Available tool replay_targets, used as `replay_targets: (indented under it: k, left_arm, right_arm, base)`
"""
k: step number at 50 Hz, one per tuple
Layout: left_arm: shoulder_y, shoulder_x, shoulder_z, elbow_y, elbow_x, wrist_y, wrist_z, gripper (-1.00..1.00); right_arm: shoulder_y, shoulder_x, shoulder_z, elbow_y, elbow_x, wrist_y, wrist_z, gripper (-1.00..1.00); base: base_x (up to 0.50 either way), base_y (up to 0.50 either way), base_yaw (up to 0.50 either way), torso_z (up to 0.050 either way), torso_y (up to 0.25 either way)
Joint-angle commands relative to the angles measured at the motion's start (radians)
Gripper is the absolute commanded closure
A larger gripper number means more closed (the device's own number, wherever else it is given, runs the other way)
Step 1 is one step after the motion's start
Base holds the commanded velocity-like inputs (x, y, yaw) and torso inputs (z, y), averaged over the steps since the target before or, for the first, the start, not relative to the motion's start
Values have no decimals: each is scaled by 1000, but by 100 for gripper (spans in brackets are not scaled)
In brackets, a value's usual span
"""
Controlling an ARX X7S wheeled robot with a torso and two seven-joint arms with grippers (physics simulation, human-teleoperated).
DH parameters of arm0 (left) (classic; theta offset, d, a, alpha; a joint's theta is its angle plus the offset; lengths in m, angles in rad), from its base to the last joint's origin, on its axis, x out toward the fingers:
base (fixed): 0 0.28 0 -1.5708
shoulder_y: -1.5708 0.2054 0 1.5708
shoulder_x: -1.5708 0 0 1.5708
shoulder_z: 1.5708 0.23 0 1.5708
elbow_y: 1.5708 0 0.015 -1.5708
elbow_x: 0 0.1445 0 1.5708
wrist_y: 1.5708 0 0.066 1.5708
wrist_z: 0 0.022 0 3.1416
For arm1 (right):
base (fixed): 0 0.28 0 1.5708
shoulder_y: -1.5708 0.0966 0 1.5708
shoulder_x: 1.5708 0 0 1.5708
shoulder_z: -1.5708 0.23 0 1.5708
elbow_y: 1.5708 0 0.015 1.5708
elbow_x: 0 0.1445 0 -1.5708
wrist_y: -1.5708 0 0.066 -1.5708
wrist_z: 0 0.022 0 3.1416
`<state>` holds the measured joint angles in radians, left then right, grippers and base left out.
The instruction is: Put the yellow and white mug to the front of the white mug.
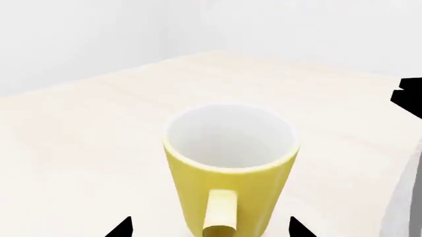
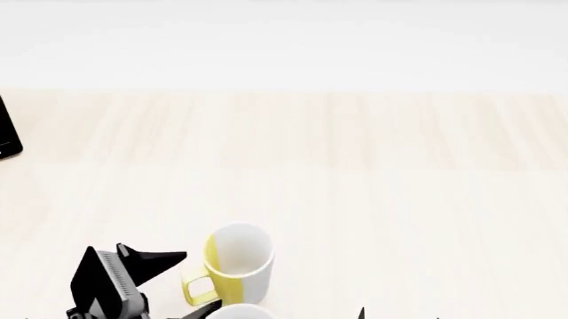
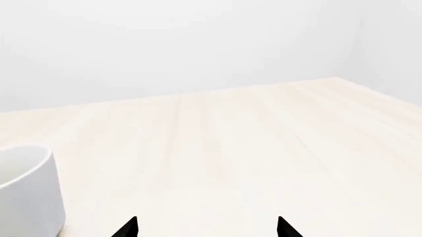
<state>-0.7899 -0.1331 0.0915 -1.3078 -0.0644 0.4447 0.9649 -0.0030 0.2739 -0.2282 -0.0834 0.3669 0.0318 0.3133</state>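
Note:
The yellow and white mug [image 2: 238, 266] stands upright near the table's front edge, its yellow handle [image 2: 199, 290] turned toward my left gripper [image 2: 201, 279]. The left gripper is open, one finger on each side of the handle and not touching it. In the left wrist view the mug [image 1: 231, 163] fills the middle and the gripper [image 1: 209, 229] straddles its handle. Only the rim of the white mug [image 2: 239, 311] shows, just in front of the yellow mug. It also shows in the right wrist view [image 3: 26, 190]. My right gripper [image 3: 206, 228] is open and empty, to the right of the white mug.
The light wooden table [image 2: 373, 173] stretches far back and to the right. A black object [image 2: 7, 129] stands at its left edge. A black part [image 1: 410, 96] shows at the edge of the left wrist view.

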Motion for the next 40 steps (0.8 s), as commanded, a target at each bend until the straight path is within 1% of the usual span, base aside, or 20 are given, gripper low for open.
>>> replay_targets:
  k: [1, 12, 17, 18, 21, 24, 25, 28, 29, 34, 35, 37, 40]
  left_arm:
    - [-10, 5, -129, -1, 3, -1, 78, -100]
    - [-17, 8, -219, -1, 9, -8, 140, -100]
    - [-23, 11, -265, -1, -3, -17, 204, -100]
    - [-24, 13, -284, -1, -18, -12, 237, -100]
    - [-28, 15, -313, -1, -21, -8, 258, -100]
    - [-40, 15, -356, 0, -47, -42, 320, -100]
    - [-38, 15, -358, 0, -36, -26, 309, -100]
    - [-41, 16, -382, 0, -41, -28, 334, -100]
    - [-41, 17, -397, 0, -59, -23, 368, -100]
    - [-49, 16, -422, 5, -79, -33, 412, -100]
    - [-45, 18, -420, 12, -75, -22, 400, -100]
    - [-26, 22, -426, 74, -90, -64, 415, -100]
    - [35, 37, -429, 236, -113, -160, 415, -100]
  right_arm:
    - [0, 3, -4, 0, 2, -3, 3, -100]
    - [2, 5, -8, 3, 4, -4, 5, -100]
    - [2, 7, -9, 3, 5, -6, 7, -100]
    - [2, 7, -9, 2, 6, -6, 7, -100]
    - [1, 8, -9, -1, 7, -6, 8, -100]
    - [0, 9, -10, -1, 8, -7, 9, -100]
    - [0, 10, -10, -2, 8, -7, 9, -100]
    - [1, 10, -10, -1, 9, -8, 10, -100]
    - [2, 10, -11, 0, 9, -8, 10, -100]
    - [2, 10, -13, 1, 9, -9, 10, -100]
    - [2, 10, -14, 2, 9, -9, 11, -100]
    - [3, 10, -14, 3, 10, -10, 11, -100]
    - [5, 10, -16, 6, 10, -10, 11, -100]
  base:
    - [0, 0, 0, 0, 0]
    - [0, 0, 0, 0, 0]
    - [0, 0, 0, 0, 0]
    - [0, 0, 0, 0, 0]
    - [0, 0, 0, 0, 0]
    - [0, 0, 0, 0, 0]
    - [0, 0, 0, 0, 0]
    - [0, 0, 0, 0, 0]
    - [0, 0, 0, 0, 0]
    - [0, 0, 0, 0, 0]
    - [0, 0, 0, 0, 0]
    - [0, 0, 0, 0, 0]
    - [0, 0, 0, 0, 0]
